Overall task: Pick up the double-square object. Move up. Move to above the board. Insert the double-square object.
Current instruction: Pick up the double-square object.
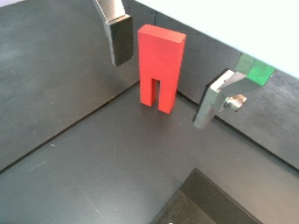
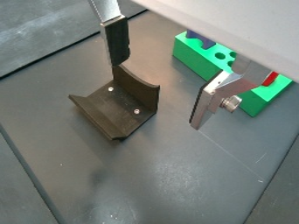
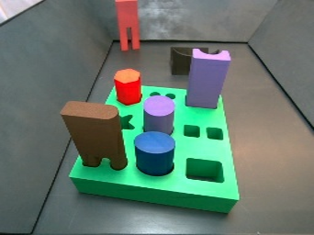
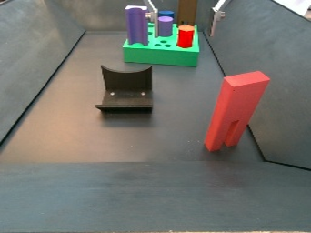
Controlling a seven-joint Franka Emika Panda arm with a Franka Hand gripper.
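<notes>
My gripper (image 1: 163, 72) hangs above the dark floor with its two silver fingers (image 1: 215, 96) spread wide, and nothing is between them. In a wrist view the double-square object (image 1: 160, 67) stands upright on its two legs in the space between the fingers, but the pads do not touch it; there is free space on each side. In a wrist view the same open gripper (image 2: 163, 77) shows with the fixture (image 2: 117, 107) lying on the floor under and between the fingers (image 2: 114, 39).

The double-square object (image 4: 235, 110) stands close to a side wall of the floor, near one end of the work area, with its slot pointing down. In a side view it (image 3: 128, 24) is at the far end, near a corner, well apart from the board (image 3: 212, 192).

The board (image 4: 161, 53) lies flat at the opposite end. On it stand a brown notched block (image 3: 95, 135), a blue cylinder (image 3: 154, 151), a small purple cylinder (image 3: 160, 115), a red hexagonal peg (image 3: 128, 86) and a tall purple block (image 3: 207, 77). Some square holes in the board are free. The fixture (image 4: 125, 88) sits between the board and the double-square object, near the middle of the floor.
</notes>
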